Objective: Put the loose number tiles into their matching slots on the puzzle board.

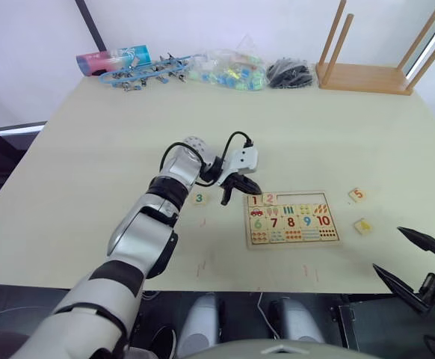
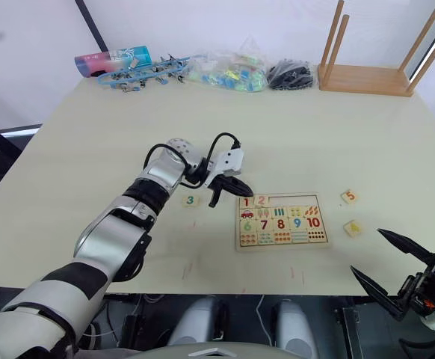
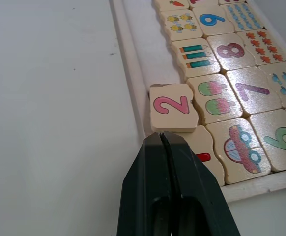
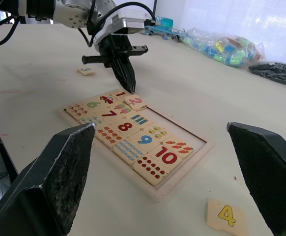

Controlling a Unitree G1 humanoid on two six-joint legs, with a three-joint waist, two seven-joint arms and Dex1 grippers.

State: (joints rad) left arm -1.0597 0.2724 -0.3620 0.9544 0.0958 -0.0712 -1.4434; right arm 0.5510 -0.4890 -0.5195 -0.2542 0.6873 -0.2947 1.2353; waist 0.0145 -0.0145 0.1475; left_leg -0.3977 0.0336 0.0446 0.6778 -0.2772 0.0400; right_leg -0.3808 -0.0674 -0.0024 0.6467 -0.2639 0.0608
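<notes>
Nearest you: the right gripper (image 2: 398, 273), off the table's near right edge, its two black fingers spread wide and holding nothing.

Next, the puzzle board (image 1: 292, 218) — flat on the table (image 1: 128, 134), near the front edge, right of centre. Its lower rows are filled: digits 6 to 10 and counting pictures. In the upper row of slots (image 4: 180, 133), the 1 tile (image 4: 119, 93) sits at the left end; the 2 tile (image 3: 173, 107) lies beside it, skewed and tipped up against the frame, not flush. The remaining three slots stand open.

Left gripper (image 1: 234, 191): over the board's upper left corner, fingers pressed together with nothing between them, tips pointing down just at the near edge of the 2 tile. You cannot tell whether the tips touch the tile.

Loose tiles on the table:
- 3 tile (image 1: 199, 198), green digit, just left of the left gripper, off the board.
- 5 tile (image 1: 357, 195), right of the board's upper corner.
- 4 tile (image 1: 363, 225), yellow digit, right of the board, nearer you than the 5.

Far edge of the table — a pink-and-blue tube (image 1: 113, 60), a cluster of blue clips (image 1: 146, 73), a clear bag of coloured pieces (image 1: 229, 71), a bag of black parts (image 1: 290, 73), and an upturned wooden stool (image 1: 374, 63).
</notes>
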